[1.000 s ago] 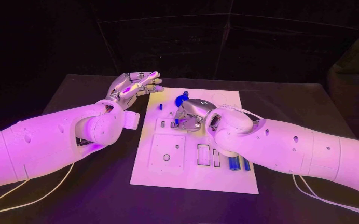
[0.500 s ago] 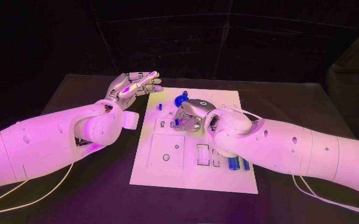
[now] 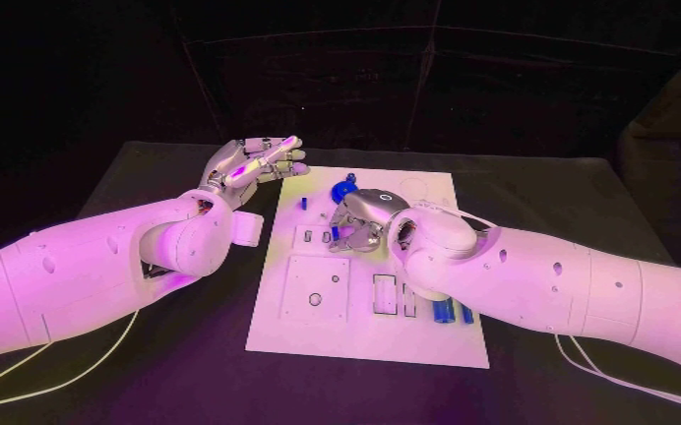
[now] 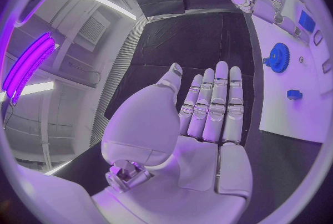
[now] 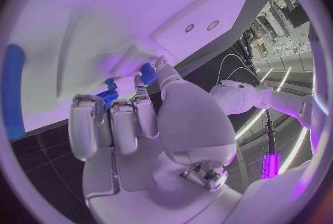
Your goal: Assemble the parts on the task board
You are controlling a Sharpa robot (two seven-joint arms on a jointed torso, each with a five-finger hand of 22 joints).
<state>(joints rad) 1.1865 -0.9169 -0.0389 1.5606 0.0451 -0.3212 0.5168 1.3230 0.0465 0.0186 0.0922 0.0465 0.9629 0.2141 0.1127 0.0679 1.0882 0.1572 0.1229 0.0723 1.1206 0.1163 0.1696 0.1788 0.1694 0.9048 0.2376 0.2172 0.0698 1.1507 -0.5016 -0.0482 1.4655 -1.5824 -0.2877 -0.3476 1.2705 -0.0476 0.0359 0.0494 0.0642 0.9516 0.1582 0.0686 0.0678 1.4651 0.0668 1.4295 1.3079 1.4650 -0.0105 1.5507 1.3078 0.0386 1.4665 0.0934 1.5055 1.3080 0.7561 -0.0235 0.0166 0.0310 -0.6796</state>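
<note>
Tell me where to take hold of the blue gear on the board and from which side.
Grip the blue gear by its toothed rim, coming straight down from above: it appears to lie flat on the task board, so only the rim and top face are free. The open left hand, beside the board's far left corner, is probably best placed.

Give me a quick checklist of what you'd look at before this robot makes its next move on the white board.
1. Right hand over the white task board: ok.
2. Small blue part at the right hand's fingertips: ok, though whether it is firmly gripped: cannot tell.
3. Left hand off the board's edge, fingers straight, holding nothing: ok.
4. Blue toothed gear on the board: ok; seated fully: cannot tell.
5. Blue rod-shaped parts beside the right arm: ok, untouched.
</note>
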